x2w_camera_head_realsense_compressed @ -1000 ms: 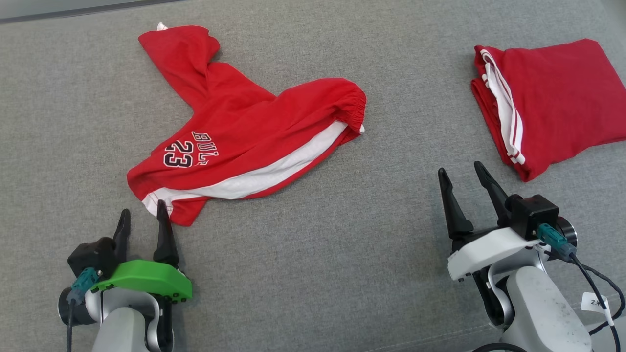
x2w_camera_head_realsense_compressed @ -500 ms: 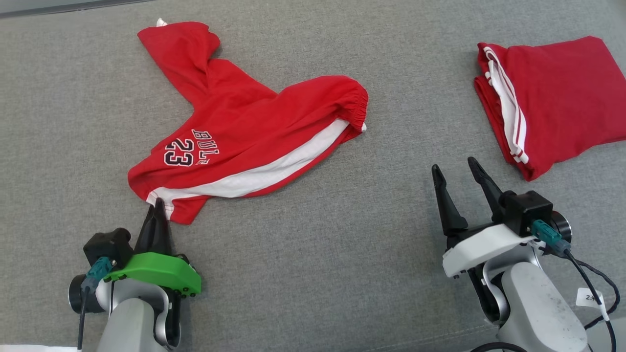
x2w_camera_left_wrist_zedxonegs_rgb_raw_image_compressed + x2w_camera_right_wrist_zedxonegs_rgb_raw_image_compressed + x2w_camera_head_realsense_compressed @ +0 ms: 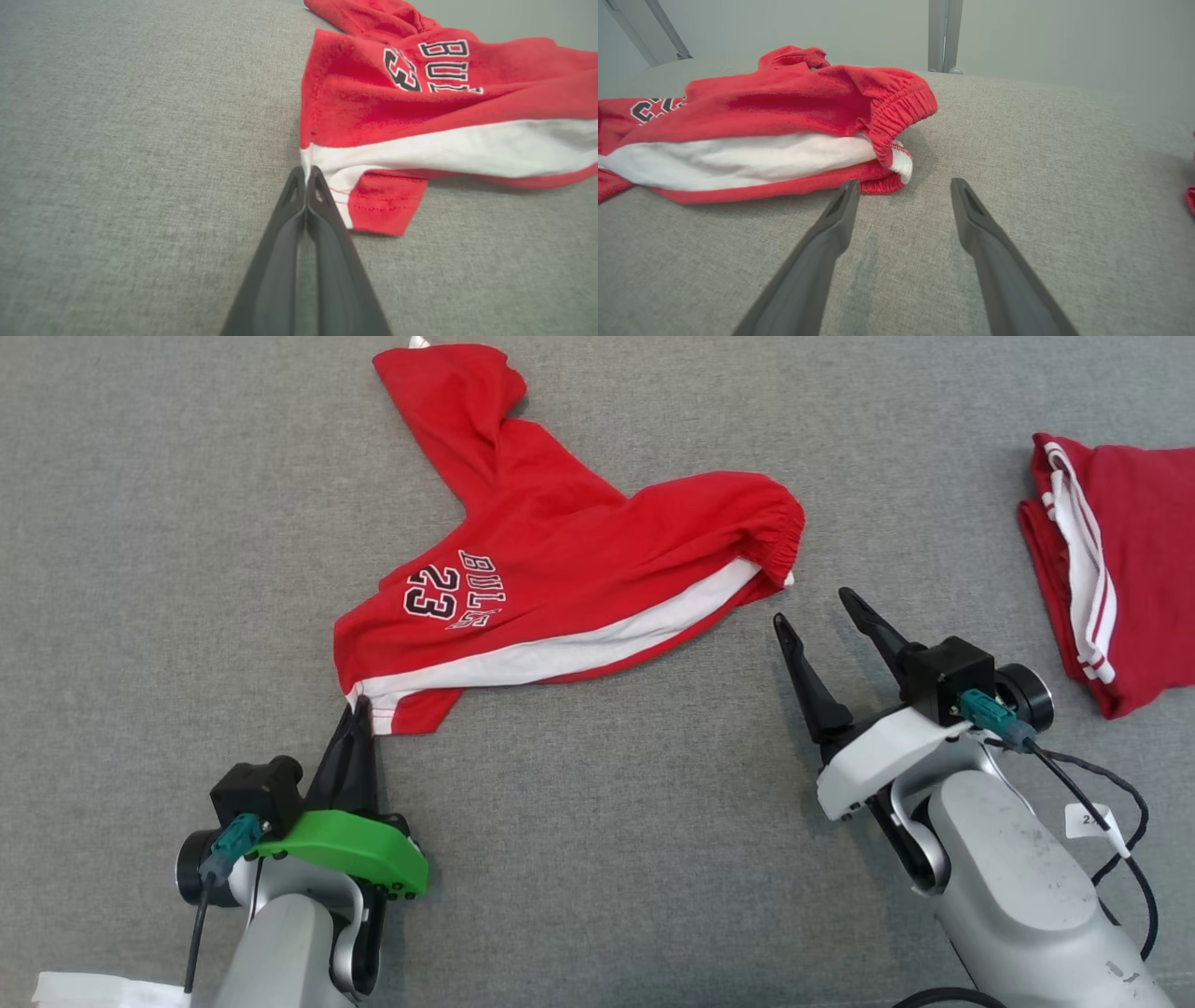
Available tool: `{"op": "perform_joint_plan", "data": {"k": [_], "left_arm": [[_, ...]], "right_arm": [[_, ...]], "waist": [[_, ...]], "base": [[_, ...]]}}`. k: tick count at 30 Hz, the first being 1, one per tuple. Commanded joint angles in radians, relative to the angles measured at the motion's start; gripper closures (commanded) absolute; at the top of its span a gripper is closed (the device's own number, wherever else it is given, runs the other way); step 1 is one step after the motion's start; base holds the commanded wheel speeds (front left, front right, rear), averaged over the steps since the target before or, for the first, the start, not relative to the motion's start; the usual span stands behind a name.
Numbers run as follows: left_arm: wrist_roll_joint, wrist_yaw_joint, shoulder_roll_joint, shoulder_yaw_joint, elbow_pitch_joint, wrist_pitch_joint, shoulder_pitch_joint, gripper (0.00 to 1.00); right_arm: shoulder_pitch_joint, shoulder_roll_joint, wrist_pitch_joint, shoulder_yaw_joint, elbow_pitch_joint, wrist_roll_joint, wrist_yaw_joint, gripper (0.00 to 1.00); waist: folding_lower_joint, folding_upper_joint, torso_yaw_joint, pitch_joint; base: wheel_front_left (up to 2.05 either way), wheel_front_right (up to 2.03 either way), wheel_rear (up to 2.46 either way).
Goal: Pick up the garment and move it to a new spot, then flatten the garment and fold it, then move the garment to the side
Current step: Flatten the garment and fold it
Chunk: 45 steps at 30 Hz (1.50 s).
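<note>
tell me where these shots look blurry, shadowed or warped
Head view: even soft light, no glare, the print on the red shorts sharp. Left wrist view: left gripper soft-edged near the lens, cloth behind slightly hazy. Right wrist view: right gripper blurred low down, soft shadow under the waistband, grey surface bowing from the wide lens.

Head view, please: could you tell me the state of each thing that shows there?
red shorts: unfolded and rumpled.
folded garment: folded, lying at the right.
left hand: shut on the shorts' hem corner.
right hand: open, empty.
</note>
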Motion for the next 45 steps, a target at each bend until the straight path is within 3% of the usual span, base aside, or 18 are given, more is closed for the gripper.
{"op": "perform_joint_plan", "data": {"k": [1,14,18,19,21,22,23,31,37,41,45], "left_arm": [[-0.008,0.003,0.003,-0.006,-0.008,0.001,0.002,1.0],[-0.024,0.009,0.003,-0.036,-0.033,0.001,-0.019,1.0],[-0.022,0.006,0.003,-0.033,-0.03,0.001,-0.022,1.0],[-0.021,0.005,0.003,-0.032,-0.03,0.001,-0.021,1.0],[-0.02,0.005,0.004,-0.029,-0.032,0.001,-0.018,1.0],[-0.018,0.004,0.004,-0.027,-0.032,0.001,-0.017,1.0],[-0.016,0.004,0.004,-0.026,-0.031,0.001,-0.015,1.0],[-0.002,-0.003,0.003,-0.006,-0.054,0.001,0.018,1.0],[0.062,-0.026,0.004,0.043,-0.1,0.001,0.025,1.0],[0.123,-0.048,0.053,0.089,-0.107,0.001,-0.033,1.0],[0.168,-0.064,0.137,0.069,-0.084,0.001,-0.165,1.0]], "right_arm": [[-0.015,-0.015,-0.001,0.002,0.013,0.002,-0.001,0.0],[-0.094,-0.024,-0.001,0.013,0.072,-0.028,-0.001,0.0],[-0.106,-0.026,-0.001,0.012,0.083,-0.036,-0.001,0.08],[-0.108,-0.026,-0.001,0.011,0.085,-0.039,-0.001,0.14],[-0.109,-0.024,-0.001,0.013,0.085,-0.05,-0.001,0.56],[-0.107,-0.022,-0.001,0.014,0.08,-0.054,-0.001,0.83],[-0.104,-0.021,-0.001,0.011,0.074,-0.058,-0.001,1.0],[-0.032,-0.028,-0.001,0.009,0.001,-0.023,-0.001,1.0],[0.031,-0.053,-0.001,0.095,-0.074,0.152,-0.001,1.0],[-0.003,-0.078,-0.001,0.15,-0.111,0.311,-0.001,1.0],[-0.087,-0.114,-0.001,0.187,-0.133,0.445,-0.001,1.0]], "waist": [[0.0,0.0001,0.026,0.019],[0.0,0.0001,0.043,0.055],[0.0,0.0001,0.05,0.058],[0.0,0.0001,0.052,0.058],[0.0,0.0001,0.054,0.058],[0.0,0.0001,0.054,0.058],[0.0,0.0001,0.054,0.056],[0.0,0.0001,0.044,-0.018],[0.0,0.0001,0.022,-0.163],[0.0,0.0001,0.002,-0.257],[0.0,0.0001,-0.006,-0.313]], "base": [[0.0,0.0,0.0],[0.0,0.0,0.0],[0.0,0.0,0.0],[0.0,0.0,0.0],[0.0,0.0,0.0],[0.0,0.0,0.0],[0.0,0.0,0.0],[0.0,0.0,0.0],[0.0,0.0,0.0],[0.0,0.0,0.0],[0.0,0.0,0.0]]}}
